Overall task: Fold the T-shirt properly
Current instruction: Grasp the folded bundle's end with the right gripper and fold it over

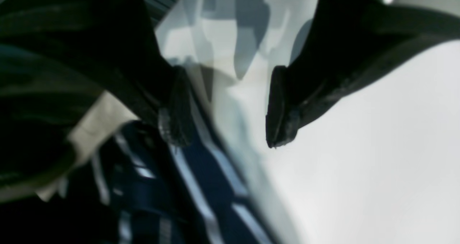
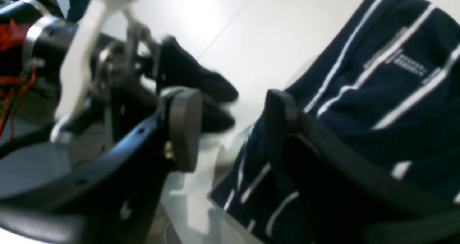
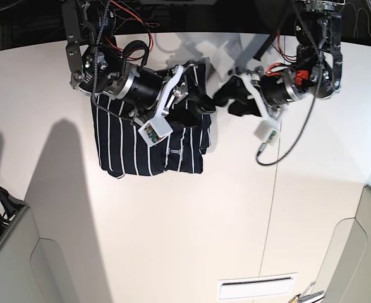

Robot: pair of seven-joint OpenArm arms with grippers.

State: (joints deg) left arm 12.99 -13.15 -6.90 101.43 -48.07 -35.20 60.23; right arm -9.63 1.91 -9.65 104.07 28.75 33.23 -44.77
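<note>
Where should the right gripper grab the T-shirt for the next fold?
Probably the T-shirt's edge nearest the right gripper. Its open jaws already straddle that hem in the right wrist view, where layers stack into a thin lip on the table. Come in low from the bare-table side, sliding one finger under.

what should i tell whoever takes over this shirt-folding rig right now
Left gripper: open, empty, just beside the T-shirt's edge.
Right gripper: open, empty, over the same edge.
T-shirt: lies on the white table in a compact, partly folded bundle, with small white print showing on top.
Done: some folding, judging by the shape.
Left: probably a final fold and straightening the uneven edges.
</note>
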